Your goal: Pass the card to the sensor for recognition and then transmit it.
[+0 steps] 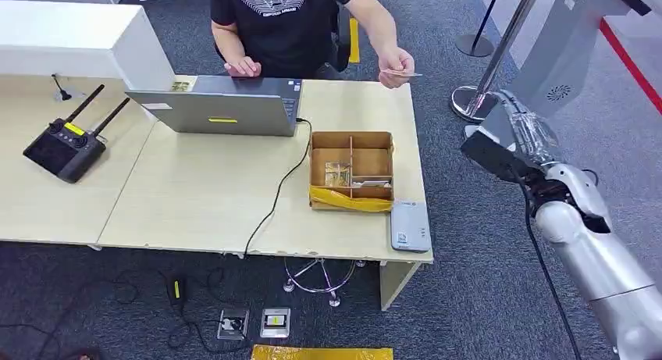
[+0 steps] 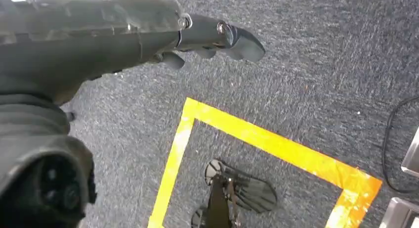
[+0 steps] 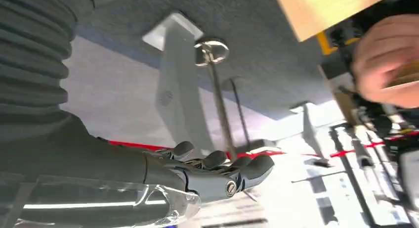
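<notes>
Now awaiting handover: card (image 1: 403,75) pinched in person's hand (image 1: 396,65) beyond table's (image 1: 195,196) far corner, forward-left of raised right robot hand (image 1: 521,126), fingers loosely spread, empty; card reader (image 1: 410,226) at near corner.

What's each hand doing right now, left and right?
Left hand: empty, hanging over the carpet; open.
Right hand: open, holding nothing.
</notes>
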You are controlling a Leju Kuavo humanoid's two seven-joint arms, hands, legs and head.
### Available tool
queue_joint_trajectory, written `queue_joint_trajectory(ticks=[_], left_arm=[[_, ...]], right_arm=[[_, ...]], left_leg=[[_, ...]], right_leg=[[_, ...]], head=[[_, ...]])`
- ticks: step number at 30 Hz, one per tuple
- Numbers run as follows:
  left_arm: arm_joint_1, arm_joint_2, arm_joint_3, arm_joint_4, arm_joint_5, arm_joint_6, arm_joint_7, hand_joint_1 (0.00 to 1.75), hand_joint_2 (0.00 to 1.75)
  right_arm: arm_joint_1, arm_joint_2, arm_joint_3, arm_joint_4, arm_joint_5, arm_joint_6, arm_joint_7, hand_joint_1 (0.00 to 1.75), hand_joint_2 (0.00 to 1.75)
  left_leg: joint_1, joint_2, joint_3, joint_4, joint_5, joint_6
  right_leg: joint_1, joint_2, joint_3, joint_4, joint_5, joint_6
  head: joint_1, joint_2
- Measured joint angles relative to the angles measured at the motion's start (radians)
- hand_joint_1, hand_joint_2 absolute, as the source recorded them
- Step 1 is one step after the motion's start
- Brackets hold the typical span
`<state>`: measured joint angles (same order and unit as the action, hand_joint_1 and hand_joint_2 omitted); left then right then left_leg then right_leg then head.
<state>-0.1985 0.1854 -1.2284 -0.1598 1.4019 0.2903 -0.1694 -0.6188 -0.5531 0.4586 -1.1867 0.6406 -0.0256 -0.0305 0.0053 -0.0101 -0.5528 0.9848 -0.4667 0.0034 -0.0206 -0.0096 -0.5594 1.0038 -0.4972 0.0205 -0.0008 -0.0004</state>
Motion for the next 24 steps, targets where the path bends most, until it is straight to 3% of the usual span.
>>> queue_joint_trajectory(ticks=[2, 4, 7, 9, 24], left_arm=[[0.000, 0.000, 0.000, 0.000, 0.000, 0.000, 0.000, 0.00, 0.00], [0.000, -0.001, 0.000, 0.000, -0.006, 0.000, 0.000, 0.00, 0.00], [0.001, -0.004, 0.000, -0.001, -0.009, 0.006, 0.022, 0.00, 0.00], [0.001, -0.004, 0.000, -0.001, -0.010, 0.009, 0.030, 0.00, 0.00], [0.003, -0.003, 0.000, -0.001, -0.008, 0.025, 0.033, 0.00, 0.00]], right_arm=[[-0.001, 0.003, 0.005, 0.001, 0.002, -0.001, -0.001, 0.00, 1.75], [-0.018, 0.039, 0.037, 0.022, 0.040, -0.034, -0.022, 0.00, 1.75], [-0.070, 0.222, 0.101, 0.201, 0.090, -0.158, -0.090, 0.00, 1.75], [-0.080, 0.251, 0.106, 0.235, 0.096, -0.166, -0.096, 0.00, 1.75], [-0.111, 0.339, 0.120, 0.339, 0.113, -0.161, -0.085, 0.00, 1.75]], left_leg=[[0.000, 0.000, 0.000, 0.000, 0.000, 0.000], [0.000, 0.000, 0.000, 0.000, 0.000, 0.000], [0.001, 0.000, 0.000, 0.000, 0.000, 0.000], [0.001, 0.000, 0.000, 0.000, 0.000, 0.000], [0.001, 0.001, 0.000, 0.000, 0.000, 0.000]], right_leg=[[0.000, 0.000, 0.000, 0.000, 0.000, 0.000], [0.001, 0.000, 0.000, 0.000, 0.000, 0.000], [0.001, 0.000, 0.000, 0.000, 0.000, 0.000], [0.001, 0.000, 0.000, 0.000, 0.000, 0.000], [0.001, 0.001, -0.001, 0.000, 0.000, 0.000]], head=[[0.000, 0.000], [0.000, 0.000], [0.000, 0.000], [0.000, 0.000], [0.000, 0.000]])
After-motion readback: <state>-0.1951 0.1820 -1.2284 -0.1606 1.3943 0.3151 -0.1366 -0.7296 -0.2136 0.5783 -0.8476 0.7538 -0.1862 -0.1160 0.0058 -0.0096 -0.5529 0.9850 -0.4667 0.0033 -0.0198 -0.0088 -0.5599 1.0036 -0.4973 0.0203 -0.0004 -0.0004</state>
